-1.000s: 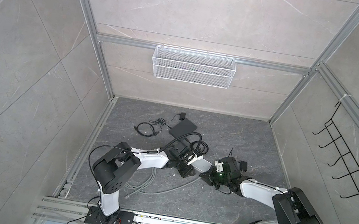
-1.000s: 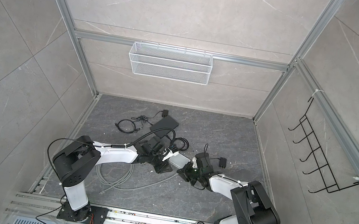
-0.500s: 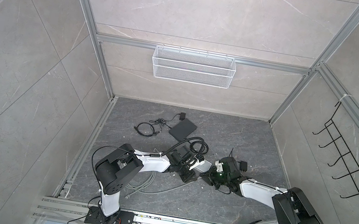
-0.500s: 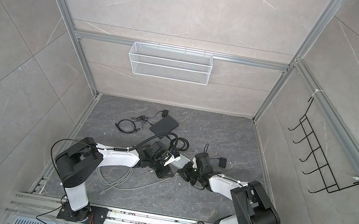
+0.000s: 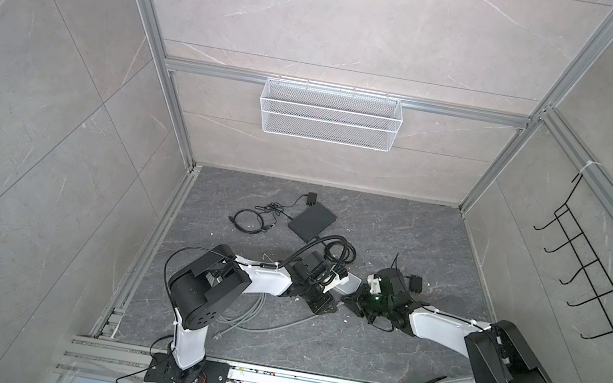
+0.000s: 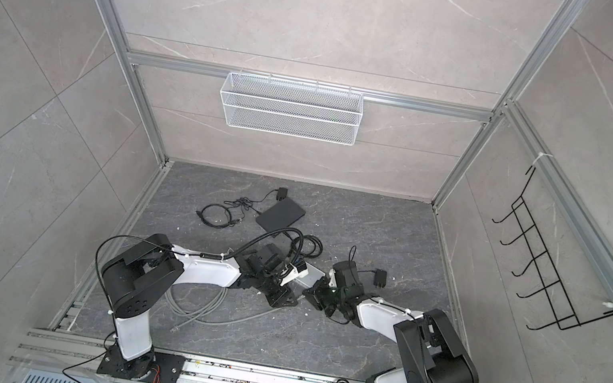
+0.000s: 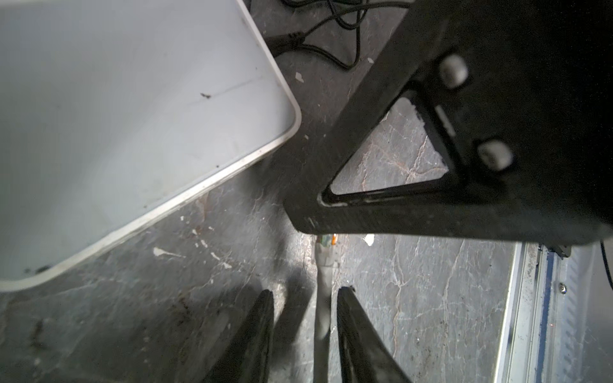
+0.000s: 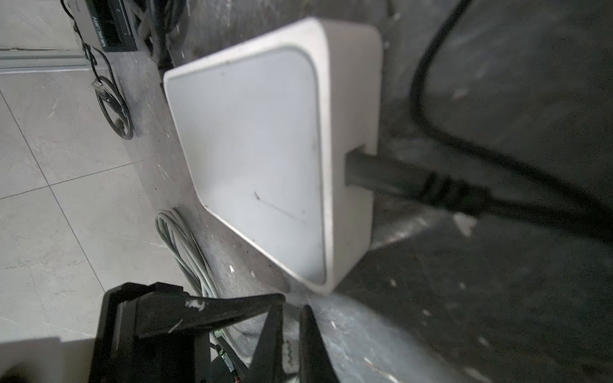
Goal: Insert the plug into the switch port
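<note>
Cable (image 7: pixel 322 318), grey and round-jacketed, runs across the dark veined table (image 7: pixel 414 298) between the fingers of the left tool (image 7: pixel 305 293), which stands part open astride it, gripping nothing. Its long axis points straight at the right tool (image 8: pixel 293 303). The clear RJ45 plug (image 7: pixel 326 243), coloured wires showing, ends under that tool's tip. White switch (image 7: pixel 116 116), smooth rounded plastic, lies just beside both. Right tool is closed nearly tight, seemingly pinching the plug, so nearer. Black cord (image 8: pixel 431 189) fills one socket; free port not visible.

The white switch (image 8: pixel 252 159) looks smooth, matt plastic, lightly scuffed. The bench (image 7: pixel 414 298) is dark veined stone, the basket (image 5: pixel 329 114) white wire mesh.
</note>
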Controlling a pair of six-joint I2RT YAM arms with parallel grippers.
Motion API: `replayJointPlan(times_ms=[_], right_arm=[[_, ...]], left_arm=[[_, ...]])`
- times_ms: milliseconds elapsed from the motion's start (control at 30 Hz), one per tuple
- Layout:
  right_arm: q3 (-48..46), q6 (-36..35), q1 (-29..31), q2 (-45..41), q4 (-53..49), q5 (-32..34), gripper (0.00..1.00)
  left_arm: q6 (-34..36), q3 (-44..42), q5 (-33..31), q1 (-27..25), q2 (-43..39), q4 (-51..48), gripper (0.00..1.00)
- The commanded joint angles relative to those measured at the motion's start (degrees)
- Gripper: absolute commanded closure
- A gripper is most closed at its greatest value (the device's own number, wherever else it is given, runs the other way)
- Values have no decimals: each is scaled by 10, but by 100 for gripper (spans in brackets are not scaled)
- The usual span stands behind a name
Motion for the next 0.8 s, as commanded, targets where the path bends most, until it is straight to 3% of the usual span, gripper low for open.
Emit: replayJointPlan(times_ms=[0, 167, 300, 400, 500, 667, 767], right_arm=[[-4, 7, 3, -14, 2, 10, 99], [-7, 7, 3, -18, 3, 12, 99], [-10, 6, 3, -18, 4, 12, 98], [-9, -12, 3, -19, -2, 9, 93], [16, -78, -5, -33, -65, 23, 85], [88, -221, -20, -78, -196, 104, 75], [121, -295, -35, -73, -222, 139, 72]], left_arm=[[-4, 0, 17, 0, 8, 15, 66], [-6, -4, 19, 0, 10, 18, 72], [-11, -8, 20, 0, 8, 34, 89], [-10, -10, 19, 0, 6, 34, 92], [-6, 1, 10, 0, 9, 1, 92], [-17, 10, -28, 0, 9, -32, 92], [-23, 25, -60, -3, 13, -62, 93]])
